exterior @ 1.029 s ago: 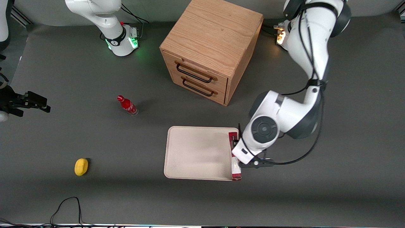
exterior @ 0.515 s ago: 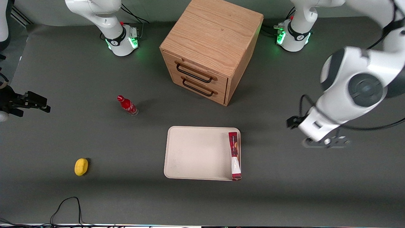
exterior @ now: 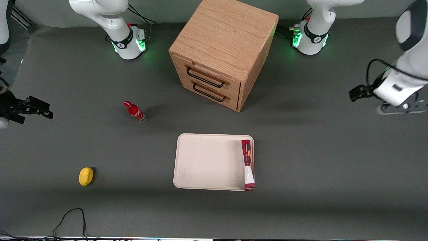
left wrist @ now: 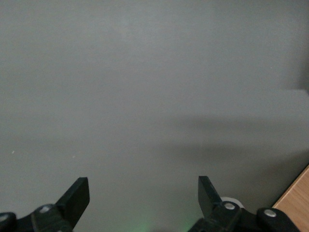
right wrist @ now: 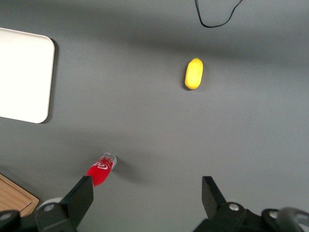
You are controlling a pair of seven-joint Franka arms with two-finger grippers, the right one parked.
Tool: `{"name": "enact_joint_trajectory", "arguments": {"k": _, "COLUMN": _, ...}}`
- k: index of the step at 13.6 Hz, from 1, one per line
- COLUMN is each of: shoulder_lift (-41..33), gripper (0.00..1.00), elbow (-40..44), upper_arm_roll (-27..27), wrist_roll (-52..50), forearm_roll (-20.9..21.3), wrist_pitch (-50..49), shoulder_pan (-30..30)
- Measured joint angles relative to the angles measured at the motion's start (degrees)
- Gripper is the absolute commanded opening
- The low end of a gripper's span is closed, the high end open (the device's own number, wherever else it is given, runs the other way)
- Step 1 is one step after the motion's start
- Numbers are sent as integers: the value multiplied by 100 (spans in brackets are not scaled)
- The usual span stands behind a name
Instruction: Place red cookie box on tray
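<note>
The red cookie box (exterior: 248, 164) lies flat on the cream tray (exterior: 207, 160), along the tray's short edge toward the working arm's end, its near tip at the rim. A corner of the tray (right wrist: 24, 72) also shows in the right wrist view. My left gripper (exterior: 398, 107) hangs well away from the tray, toward the working arm's end of the table and farther from the front camera. In the left wrist view the gripper (left wrist: 142, 194) is open, with only bare grey table between its fingertips (left wrist: 77, 193).
A wooden two-drawer cabinet (exterior: 224, 53) stands farther from the front camera than the tray. A small red bottle (exterior: 134, 111) and a yellow lemon (exterior: 86, 176) sit toward the parked arm's end. A black cable (exterior: 72, 217) loops at the near edge.
The left gripper let go of the red cookie box, rose and swung away toward the working arm's end. The box stays on the tray, unmoved.
</note>
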Motion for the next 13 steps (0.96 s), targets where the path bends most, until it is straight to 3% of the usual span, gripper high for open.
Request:
{"name": "enact_joint_trajectory", "arguments": {"k": 8, "shoulder_lift": -124, "gripper": 100, "elbow": 622, "upper_arm_roll": 224, "wrist_roll": -20, "forearm_roll": -55, "wrist_pitch": -515, "shoulder_pan": -170}}
{"name": "enact_joint_trajectory", "arguments": {"k": 13, "shoulder_lift": -87, "gripper": 100, "elbow": 663, "upper_arm_roll": 445, "wrist_roll": -33, "forearm_roll": -300, "wrist_pitch": -639, "shoulder_pan": -394}}
